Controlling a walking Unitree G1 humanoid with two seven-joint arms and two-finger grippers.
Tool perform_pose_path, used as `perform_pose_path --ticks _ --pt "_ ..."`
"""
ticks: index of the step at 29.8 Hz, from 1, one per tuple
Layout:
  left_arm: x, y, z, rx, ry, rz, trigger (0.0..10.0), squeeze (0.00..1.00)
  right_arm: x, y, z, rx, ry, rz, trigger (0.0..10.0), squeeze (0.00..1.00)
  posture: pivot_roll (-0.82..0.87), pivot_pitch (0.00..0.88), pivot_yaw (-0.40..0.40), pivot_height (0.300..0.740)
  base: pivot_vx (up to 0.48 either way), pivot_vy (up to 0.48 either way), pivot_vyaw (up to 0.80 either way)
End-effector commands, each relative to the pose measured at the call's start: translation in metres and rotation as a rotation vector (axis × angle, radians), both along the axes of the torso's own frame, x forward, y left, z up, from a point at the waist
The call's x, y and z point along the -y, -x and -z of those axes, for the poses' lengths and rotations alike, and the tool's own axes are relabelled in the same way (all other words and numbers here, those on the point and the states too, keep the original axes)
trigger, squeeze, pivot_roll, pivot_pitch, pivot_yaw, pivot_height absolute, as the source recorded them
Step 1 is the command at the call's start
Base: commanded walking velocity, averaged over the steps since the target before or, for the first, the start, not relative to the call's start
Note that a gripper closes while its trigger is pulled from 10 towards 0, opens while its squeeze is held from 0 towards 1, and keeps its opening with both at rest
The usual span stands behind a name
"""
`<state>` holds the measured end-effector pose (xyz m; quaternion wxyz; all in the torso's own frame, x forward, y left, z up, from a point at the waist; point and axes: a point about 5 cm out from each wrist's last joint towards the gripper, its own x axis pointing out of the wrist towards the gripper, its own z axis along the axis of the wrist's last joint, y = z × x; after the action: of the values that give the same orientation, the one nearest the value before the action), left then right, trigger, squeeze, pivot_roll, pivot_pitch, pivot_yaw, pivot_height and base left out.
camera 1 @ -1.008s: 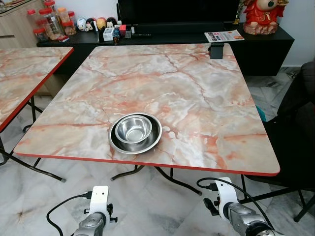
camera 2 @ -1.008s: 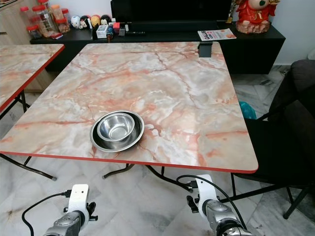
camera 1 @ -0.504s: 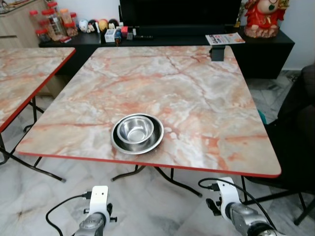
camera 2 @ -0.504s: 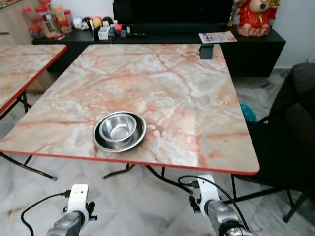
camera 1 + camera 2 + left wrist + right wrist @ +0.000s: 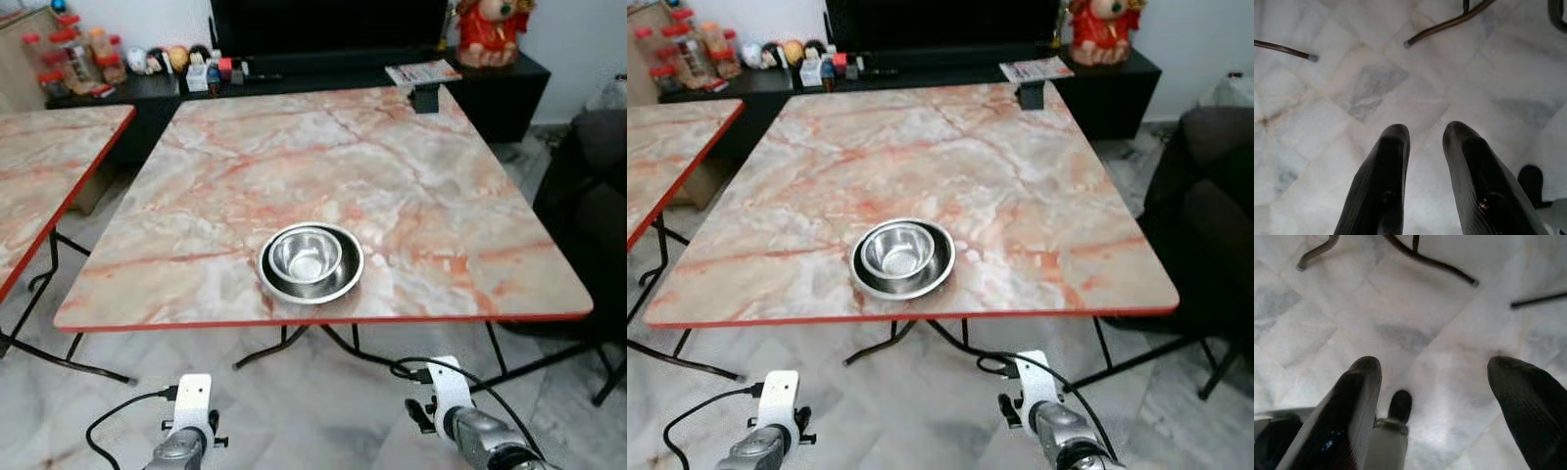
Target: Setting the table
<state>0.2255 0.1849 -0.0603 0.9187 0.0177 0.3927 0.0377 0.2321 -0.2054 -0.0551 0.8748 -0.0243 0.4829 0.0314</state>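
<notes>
Both arms hang low in front of the near edge of the tabletop (image 5: 196,196), wrists pointing down at the marble floor (image 5: 1352,88). The left gripper (image 5: 1425,134) has its two black fingers a narrow gap apart, holding nothing, above pale floor tiles and the dark feet of the table legs (image 5: 1449,22). The right gripper (image 5: 1435,369) is spread wide, also empty, over the same floor.

The bowl (image 5: 307,258), shiny steel, sits nested inside a wider steel dish (image 5: 345,281), both standing on the tabletop close to its near red edge and roughly midway along it. They are well above and beyond both grippers, nearer the right one than the left.

Compared with a second ago, the whole scene has shifted: the bowl and dish now appear further toward the right of the head views and more of the tabletop's near left corner is visible, which is the camera moving. The bowl keeps its place on the tabletop, and both arms stay low as before.

Beyond the tabletop's far edge stands a black cabinet (image 5: 509,83) with a red figurine (image 5: 485,29).
</notes>
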Motion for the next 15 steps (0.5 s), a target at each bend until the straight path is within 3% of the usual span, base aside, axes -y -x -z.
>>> perform_pose_path --ticks 1,4,15 --pt "-0.0085 0.0058 0.0028 -0.031 -0.032 -0.001 10.0 0.00 -0.0058 -0.0036 -0.0013 0.011 -0.017 0.001 10.0 0.00 -0.09 0.000 0.076 0.740 0.000 0.480 -0.75" --pt "-0.0098 0.0056 0.0026 -0.031 -0.036 -0.004 10.0 0.00 -0.0061 -0.0038 -0.0014 0.006 -0.004 -0.017 10.0 0.00 -0.09 0.000 0.079 0.740 0.000 0.480 -0.72" --pt "-0.0140 0.0009 -0.0008 -0.024 -0.047 -0.007 10.0 0.00 -0.0088 -0.0084 -0.0040 0.036 -0.028 0.009 10.0 0.00 -0.09 0.000 0.095 0.740 0.000 0.480 0.00"
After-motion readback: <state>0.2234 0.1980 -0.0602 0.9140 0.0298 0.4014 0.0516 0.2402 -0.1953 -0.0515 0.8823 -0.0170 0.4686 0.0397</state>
